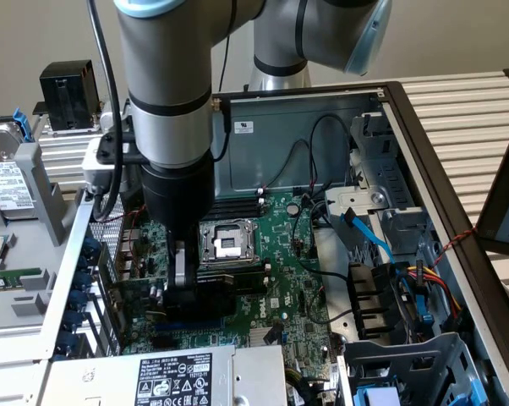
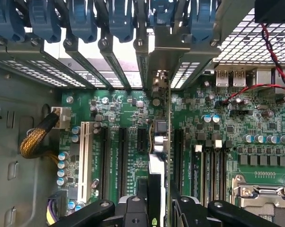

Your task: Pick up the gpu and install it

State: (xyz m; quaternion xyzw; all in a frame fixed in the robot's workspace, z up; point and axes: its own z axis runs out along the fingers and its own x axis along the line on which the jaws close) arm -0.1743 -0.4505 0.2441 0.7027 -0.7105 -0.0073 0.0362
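Note:
In the wrist view the gpu (image 2: 159,135) stands on edge between my fingers, seen as a thin strip with its silver bracket (image 2: 156,52) at the case's rear slot openings. My gripper (image 2: 154,210) is shut on the card. The card lies along a blue expansion slot of the green motherboard (image 2: 123,109); I cannot tell whether it is seated. In the exterior view my gripper (image 1: 187,292) is low inside the open computer case, just above the motherboard (image 1: 301,288) and beside the CPU socket (image 1: 225,241). There the gripper hides part of the card.
Blue slot latches (image 2: 81,19) line the rear wall. A white slot (image 2: 84,156) and a yellow-sleeved cable (image 2: 36,139) lie beside the card. The power supply (image 1: 174,381), a blue data cable (image 1: 369,237) and a drive cage (image 1: 407,364) crowd the case.

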